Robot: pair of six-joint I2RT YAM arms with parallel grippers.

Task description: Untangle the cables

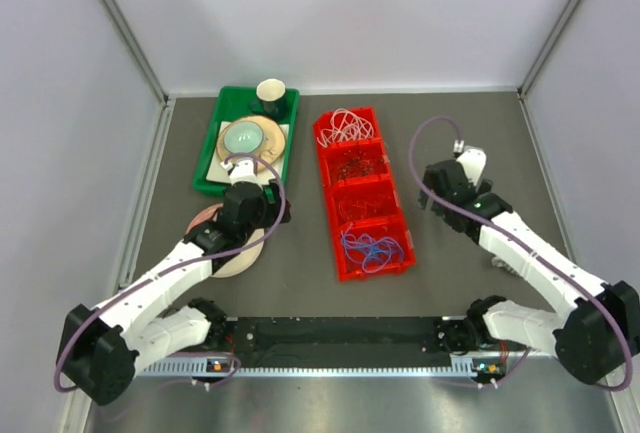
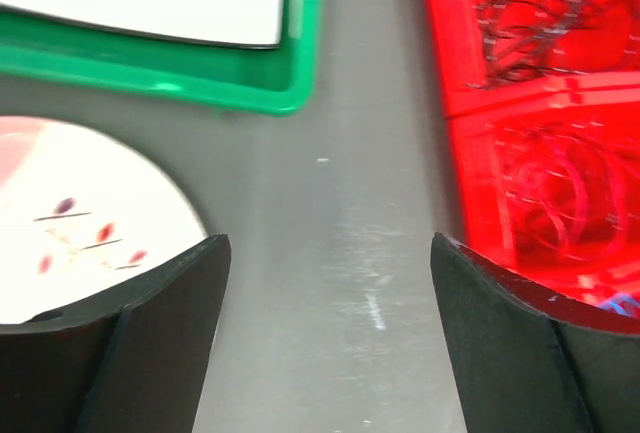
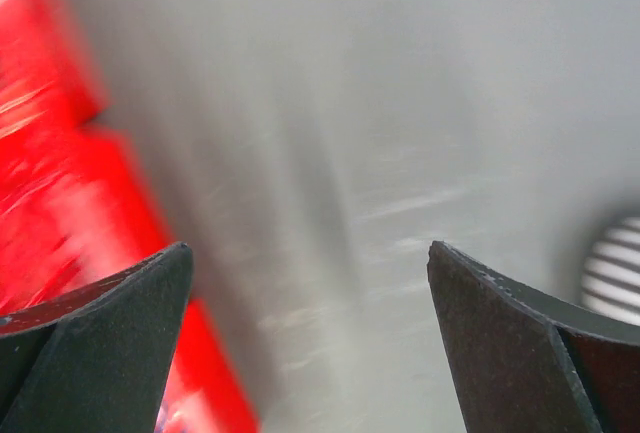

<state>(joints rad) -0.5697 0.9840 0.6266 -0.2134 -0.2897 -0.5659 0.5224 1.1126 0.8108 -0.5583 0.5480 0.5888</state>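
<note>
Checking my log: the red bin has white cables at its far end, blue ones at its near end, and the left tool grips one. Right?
No: the left tool is open and empty, as the left wrist view shows. The white cables far and blue cables near in the red bin are right.

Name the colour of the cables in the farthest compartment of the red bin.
White; the cables show best in the top external view.

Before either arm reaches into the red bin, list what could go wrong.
1. The blue cables lie in a loose clump; a pinch may lift several strands at once.
2. The red cables barely show against the red bin, so a grasp could miss.
3. The left gripper hangs open beside the plate and might clip it when swinging over.
</note>
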